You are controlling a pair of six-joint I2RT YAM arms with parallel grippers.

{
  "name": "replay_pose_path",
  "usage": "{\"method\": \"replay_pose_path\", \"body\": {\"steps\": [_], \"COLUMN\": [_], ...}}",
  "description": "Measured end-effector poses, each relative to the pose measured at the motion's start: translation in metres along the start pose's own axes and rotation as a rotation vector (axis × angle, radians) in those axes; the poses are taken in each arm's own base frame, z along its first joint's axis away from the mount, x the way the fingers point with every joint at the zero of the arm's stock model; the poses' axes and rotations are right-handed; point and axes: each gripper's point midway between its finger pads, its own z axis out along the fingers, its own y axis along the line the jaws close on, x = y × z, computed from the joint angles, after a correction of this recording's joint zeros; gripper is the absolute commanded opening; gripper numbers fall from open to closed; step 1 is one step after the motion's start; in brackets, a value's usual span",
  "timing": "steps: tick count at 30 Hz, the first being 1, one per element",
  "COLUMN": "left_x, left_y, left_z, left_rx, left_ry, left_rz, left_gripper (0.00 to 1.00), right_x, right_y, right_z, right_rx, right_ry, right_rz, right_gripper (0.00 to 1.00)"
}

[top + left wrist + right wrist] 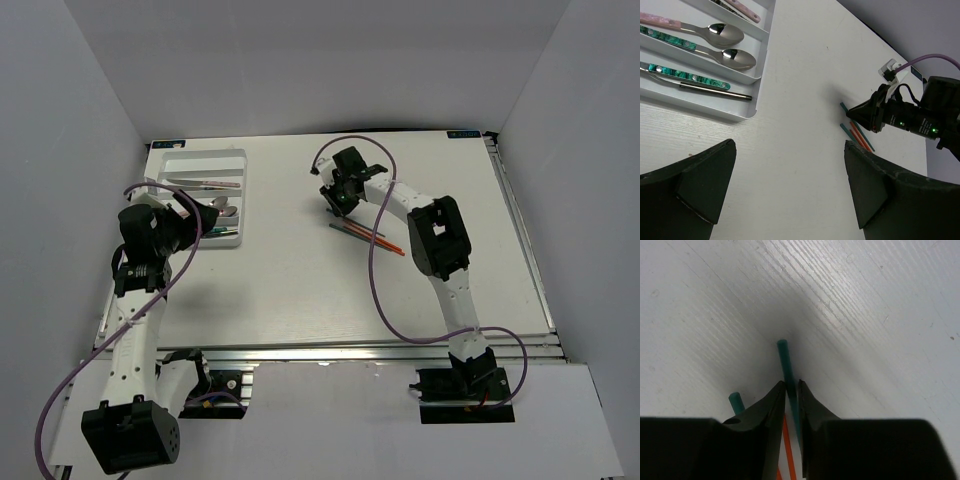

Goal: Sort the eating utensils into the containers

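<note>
Far left of the table (300, 290): a white cutlery tray (190, 160), flat on the surface, divided into long parallel slots. Holds part of the cutlery already. In one slot, a pink-handled spoon (725, 34) and a green-handled spoon (737, 59) side by side, bowls up. In the neighbouring slot, a green-handled piece (687, 75) touching a slim dark-handled one (715, 91) (heads cut off by the frame edge, so no telling fork from knife). One slot beyond the spoons, a further pink handle (742, 10), only partly in view.

Left gripper (789, 150): hangs by the tray, above table height. Jaws spread wide, nothing between them, only bare tabletop showing through the gap.

Middle of the table, to the right of the tray and well apart from it: the chopsticks (368, 238), a loose bundle of green and red lying flat. Right gripper (791, 385): down at the far left end of that bundle, fingertips close to the tabletop. Jaws narrow, one on either side of a green chopstick (785, 360), its blunt tip jutting out past the fingertips. Pinched or merely flanked: no telling. Just beside, outside the jaws, a second green chopstick (736, 401). Low in the gap between the fingers, a red chopstick (788, 440).
</note>
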Motion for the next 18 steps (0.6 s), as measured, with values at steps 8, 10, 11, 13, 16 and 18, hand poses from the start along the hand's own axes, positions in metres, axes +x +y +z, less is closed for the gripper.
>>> {"method": "replay_pose_path", "body": {"steps": [8, 10, 11, 13, 16, 18], "left_x": [0.000, 0.002, 0.004, 0.007, 0.018, 0.026], "left_y": [-0.002, -0.003, -0.003, -0.003, -0.001, -0.003], "left_z": [-0.001, 0.000, 0.001, 0.003, 0.008, 0.011], "left_rx": [0.012, 0.021, 0.025, 0.039, 0.056, 0.077], "left_ry": [0.001, 0.003, 0.006, 0.009, 0.022, 0.031], "left_rz": [-0.001, -0.003, -0.007, -0.018, -0.038, -0.052], "left_gripper": [0.98, 0.98, 0.98, 0.98, 0.98, 0.98], "right_x": [0.003, 0.005, 0.006, 0.012, 0.024, 0.032], "right_y": [-0.014, -0.023, -0.029, -0.046, -0.074, -0.090], "right_z": [-0.001, -0.002, -0.003, -0.006, -0.015, -0.023], "right_rx": [-0.003, -0.002, 0.002, 0.021, 0.069, 0.113], "right_ry": [-0.013, -0.025, -0.032, -0.040, -0.038, -0.026], "right_rz": [0.001, 0.019, 0.031, 0.060, 0.112, 0.155], "right_gripper": [0.10, 0.00, 0.00, 0.00, 0.00, 0.00]}}
